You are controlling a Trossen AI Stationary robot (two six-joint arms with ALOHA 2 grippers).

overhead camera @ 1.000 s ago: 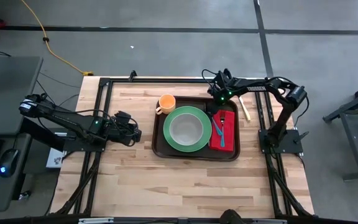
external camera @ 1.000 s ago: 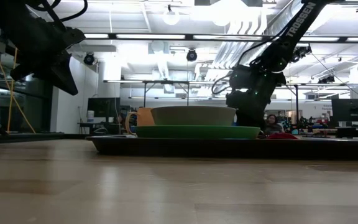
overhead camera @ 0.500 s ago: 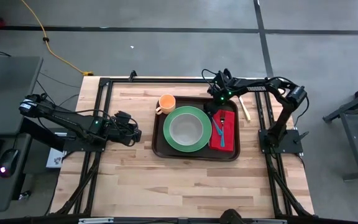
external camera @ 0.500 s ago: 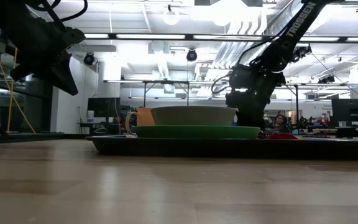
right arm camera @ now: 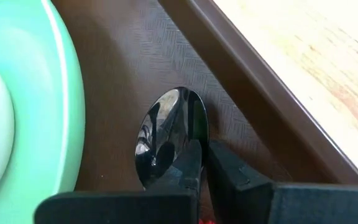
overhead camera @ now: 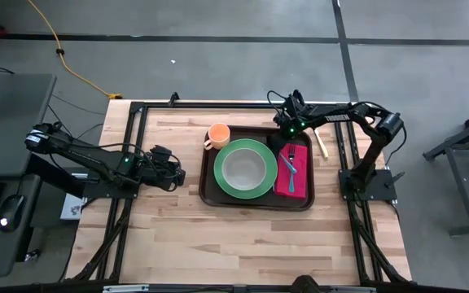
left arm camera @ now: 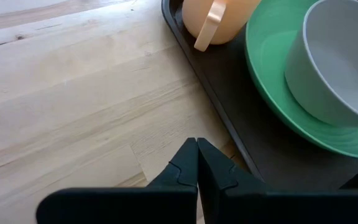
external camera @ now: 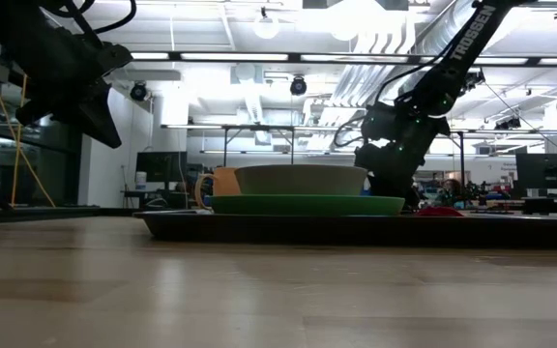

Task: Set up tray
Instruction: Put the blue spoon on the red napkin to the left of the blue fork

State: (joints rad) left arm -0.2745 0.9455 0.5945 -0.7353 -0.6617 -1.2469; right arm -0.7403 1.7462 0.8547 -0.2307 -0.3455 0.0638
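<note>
The tray (overhead camera: 256,166) sits at the middle of the wooden table (overhead camera: 218,236), where both arms can reach it. On it, the green plate (overhead camera: 245,168) takes the centre with a grey bowl (overhead camera: 244,168) stacked in it. A red napkin (overhead camera: 294,172) lies at the plate's 3 o'clock as a bed for cutlery and carries a blue fork (overhead camera: 291,165). An orange cup (overhead camera: 218,135) stands at 11 o'clock, clear of the plate's rim.

The right gripper (right arm camera: 202,163) is down at the tray's 1 o'clock corner, fingers pinched together over a metal spoon (right arm camera: 169,134); it looks clamped on the spoon's bowl, though the contact itself is hidden. Presumably the spoon belongs beside the fork.

The left gripper (left arm camera: 197,163) waits at the tray's 9 o'clock, fingers closed on nothing.
</note>
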